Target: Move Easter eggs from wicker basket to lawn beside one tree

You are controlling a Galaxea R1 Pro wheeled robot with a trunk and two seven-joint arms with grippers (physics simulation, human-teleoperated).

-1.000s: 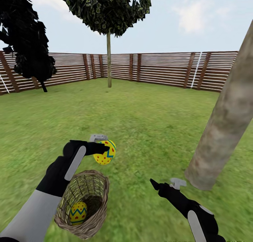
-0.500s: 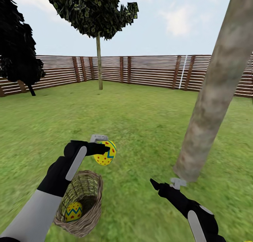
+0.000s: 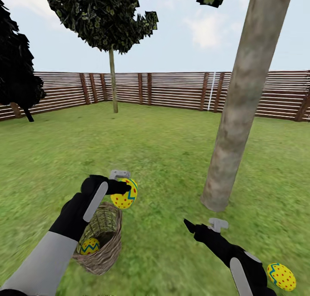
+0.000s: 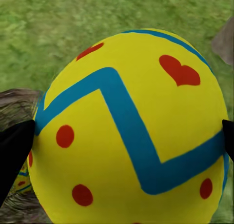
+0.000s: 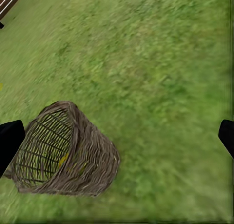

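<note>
Left pincer (image 3: 122,185): clamped on a yellow egg (image 3: 125,193) with red dots and a blue zigzag, held in the air just above the far rim of the basket; the left wrist view shows the egg (image 4: 129,129) wedged between two dark fingertips (image 4: 14,146), one at each side.

Right pincer (image 3: 202,225): spread apart and holding nothing, low over the grass on the near right; in the right wrist view its two tips sit wide at the frame edges with lawn between them.

Basket (image 3: 101,240): brown wicker, standing on the lawn at near left, tipped a little toward the camera; a second egg (image 3: 90,246) lies inside near the bottom. The right wrist view catches the basket (image 5: 66,153) from the side.

Third egg (image 3: 281,276): out on the grass at the near right corner, dotted red, not far from the thick trunk.

Tree (image 3: 234,128): pale mottled trunk rising from the lawn (image 3: 172,158) at right of centre, between the held egg and the egg on the grass.

Backdrop: brown slatted fence (image 3: 172,87) along the far side, a thin-trunked tree (image 3: 113,78) and a dark bushy one (image 3: 17,78) at far left.

Handling, by judgement: the egg looks smooth, hard and rounded, probably light, and likely to slip or roll if squeezed off-centre. Best held across its widest middle, as now, and set down low on flat grass close to the trunk rather than dropped.

Task standing: one egg near the tree, one in hand, one left in the basket.
</note>
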